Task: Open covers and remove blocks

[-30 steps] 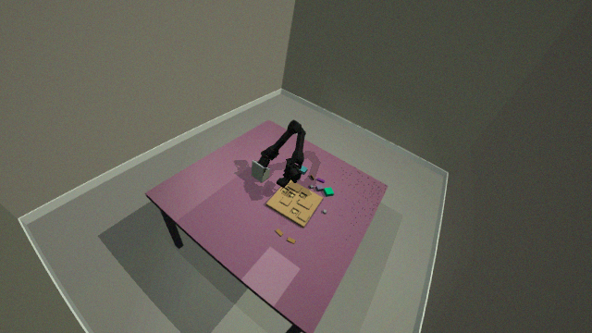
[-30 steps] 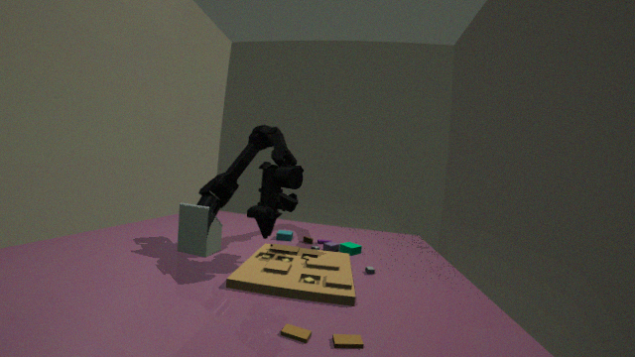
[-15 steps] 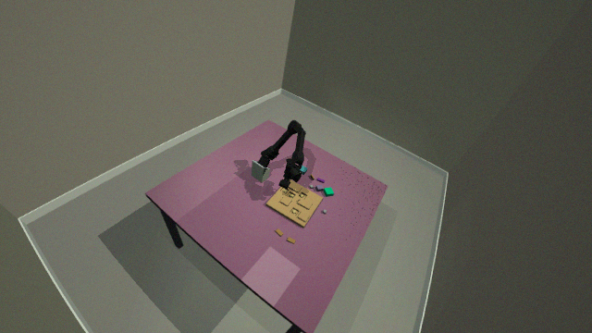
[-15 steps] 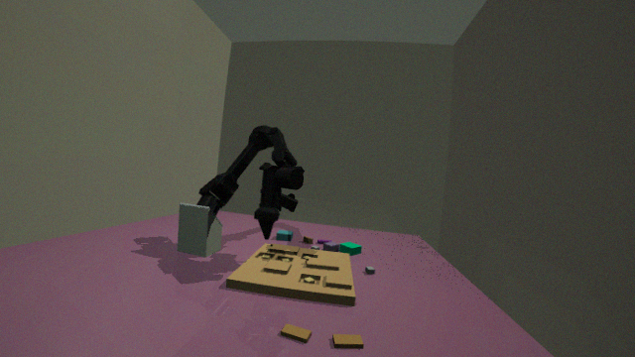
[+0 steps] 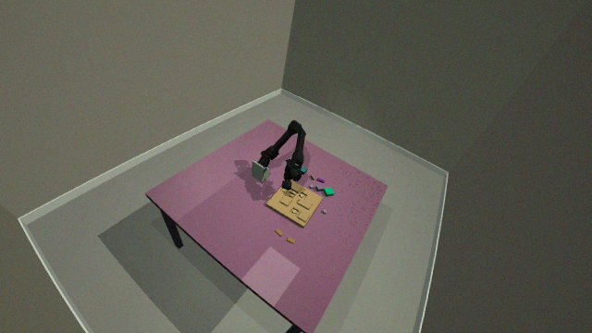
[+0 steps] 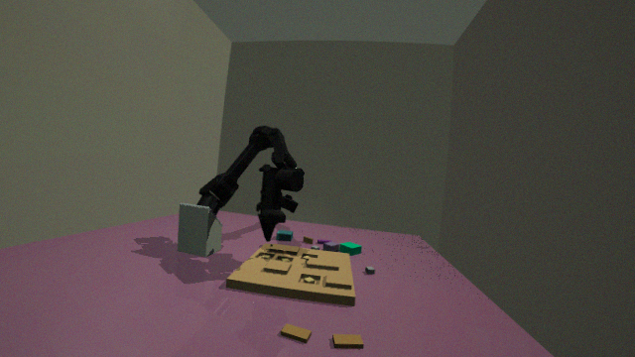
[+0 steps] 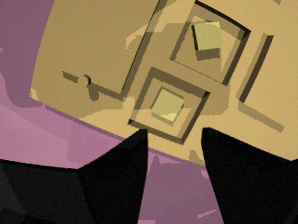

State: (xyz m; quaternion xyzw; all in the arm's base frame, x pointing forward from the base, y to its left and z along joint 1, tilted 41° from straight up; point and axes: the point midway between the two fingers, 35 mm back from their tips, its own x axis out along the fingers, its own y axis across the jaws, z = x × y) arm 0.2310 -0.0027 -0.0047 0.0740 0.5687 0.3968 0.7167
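The tan puzzle board (image 5: 274, 203) (image 6: 293, 294) (image 7: 235, 131) lies flat, with several square wells uncovered and raised tan covers beside them. In the wrist view a pale yellow block (image 7: 167, 105) lies in the nearer well and another pale block (image 7: 207, 36) lies tilted in the well beyond. A pale block (image 6: 310, 280) also shows in the front well. My gripper (image 5: 286, 186) (image 6: 268, 240) (image 7: 174, 136) is open and empty, pointing down above the board's edge nearest the arm, just short of the nearer block. Details of the farther wells are too small to tell.
Two tan pieces (image 5: 278, 232) (image 6: 347, 341) lie in front of the board. A green block (image 5: 328, 191) (image 6: 350, 248), a teal block (image 5: 303, 169) (image 6: 285, 235), a purple piece (image 5: 320, 180) and a small grey piece (image 5: 324, 212) (image 6: 370, 270) lie around its far and right sides.
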